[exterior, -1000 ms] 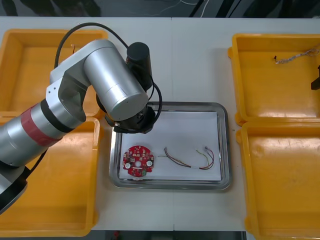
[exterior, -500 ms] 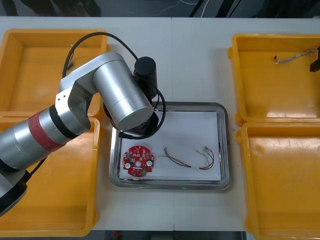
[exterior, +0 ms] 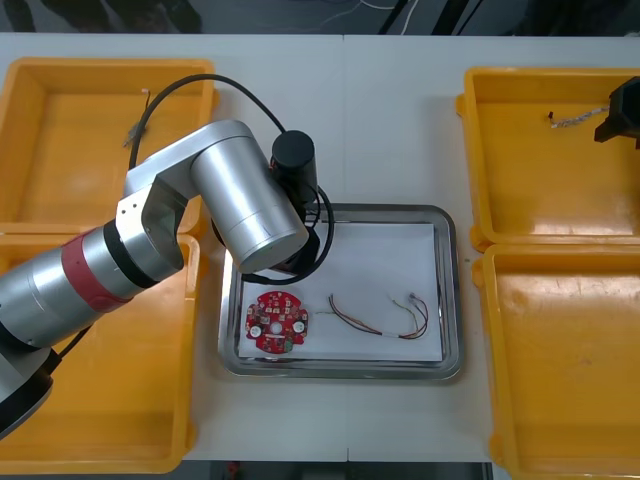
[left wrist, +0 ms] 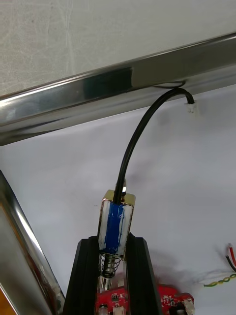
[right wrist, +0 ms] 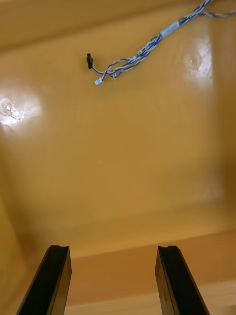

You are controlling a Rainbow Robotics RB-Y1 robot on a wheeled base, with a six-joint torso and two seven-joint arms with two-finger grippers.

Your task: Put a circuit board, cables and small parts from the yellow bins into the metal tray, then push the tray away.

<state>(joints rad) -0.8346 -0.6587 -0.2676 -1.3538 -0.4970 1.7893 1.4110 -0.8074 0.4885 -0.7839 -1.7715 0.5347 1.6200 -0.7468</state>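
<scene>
Now, left gripper [left wrist: 113, 242] pinching blue-wrapped small metal part [left wrist: 116, 224], black cable [left wrist: 134, 143], right gripper [right wrist: 112, 249] open

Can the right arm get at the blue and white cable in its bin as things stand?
Probably yes: the right gripper hangs open over the yellow bin, and the cable lies ahead of its fingers, nothing between.

Light table [exterior: 390, 130] carries four yellow bins, two per side: the far left bin [exterior: 60, 150] and near left bin [exterior: 110, 400] stand edge to edge, as do the far right bin [exterior: 550, 190] and near right bin [exterior: 570, 360]. A metal tray [exterior: 450, 300] rests on the table between the two pairs, just beside the left bins and slightly apart from the right ones.
</scene>
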